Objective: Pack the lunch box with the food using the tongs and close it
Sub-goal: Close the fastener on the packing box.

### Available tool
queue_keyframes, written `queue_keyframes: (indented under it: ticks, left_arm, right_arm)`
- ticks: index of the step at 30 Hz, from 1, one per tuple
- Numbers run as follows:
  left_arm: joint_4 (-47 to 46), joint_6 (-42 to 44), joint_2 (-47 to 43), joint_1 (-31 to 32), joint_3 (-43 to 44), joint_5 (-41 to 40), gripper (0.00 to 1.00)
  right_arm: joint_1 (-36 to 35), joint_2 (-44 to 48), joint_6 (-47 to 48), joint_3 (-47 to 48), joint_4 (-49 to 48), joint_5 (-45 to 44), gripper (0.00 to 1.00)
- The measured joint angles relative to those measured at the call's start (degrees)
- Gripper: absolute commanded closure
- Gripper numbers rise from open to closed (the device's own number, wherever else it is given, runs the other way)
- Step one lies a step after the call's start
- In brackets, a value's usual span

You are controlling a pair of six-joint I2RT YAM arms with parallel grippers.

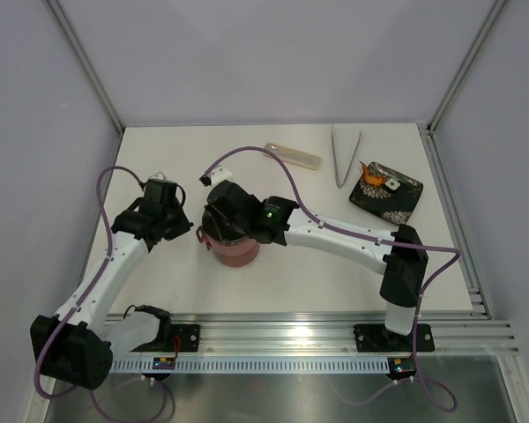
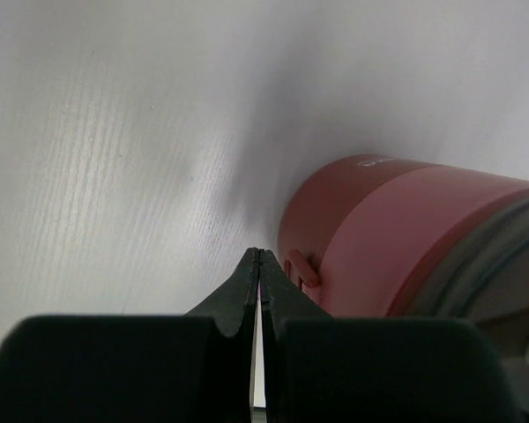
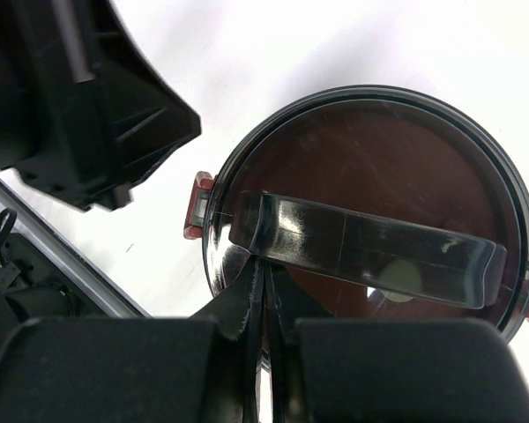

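Observation:
The maroon lunch box (image 1: pixel 235 250) stands stacked at the table's middle with its grey lid (image 3: pixel 361 150) on. Across the lid runs a glossy dark handle (image 3: pixel 361 251). My right gripper (image 3: pixel 264 264) hangs over the lid, shut, its tips against the handle's near end. My left gripper (image 2: pixel 260 256) is shut and empty, low beside the box (image 2: pixel 406 238), its tips right next to a red latch (image 2: pixel 301 269). The silver tongs (image 1: pixel 346 154) lie at the back right. Orange food (image 1: pixel 368 174) and a white piece (image 1: pixel 392 185) rest on the black tray (image 1: pixel 401 204).
A pale beige cutlery case (image 1: pixel 293 155) lies at the back, left of the tongs. The left arm's dark wrist (image 3: pixel 79 97) sits close to the lid's left latch (image 3: pixel 197 205). An aluminium rail (image 1: pixel 317 333) edges the near side.

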State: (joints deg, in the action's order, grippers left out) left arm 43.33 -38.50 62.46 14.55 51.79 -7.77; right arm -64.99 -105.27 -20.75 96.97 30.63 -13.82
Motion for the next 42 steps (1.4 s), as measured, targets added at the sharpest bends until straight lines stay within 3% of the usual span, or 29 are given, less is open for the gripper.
queue_keyframes:
  ticks: [10, 25, 37, 42]
  left_arm:
    - [2.01, -1.09, -6.8, 0.0, 0.0, 0.63, 1.0]
    - [-5.38, -4.24, -0.66, -0.11, -4.59, 10.23, 1.0]
    - [-3.21, -3.87, -2.64, 0.2, -1.14, 6.05, 1.0]
    - [-2.12, -3.08, -3.61, 0.2, 1.29, 3.89, 1.0]
  right_arm:
    - [-0.11, -0.42, -0.07, 0.11, -0.94, -0.61, 0.95]
    - [-0.11, -0.48, -0.11, 0.11, -1.01, -1.79, 0.95]
    - [-0.11, 0.11, -0.09, 0.02, -0.07, -1.79, 0.96]
    - [-0.11, 4.61, -0.26, -3.39, 2.25, -2.43, 0.95]
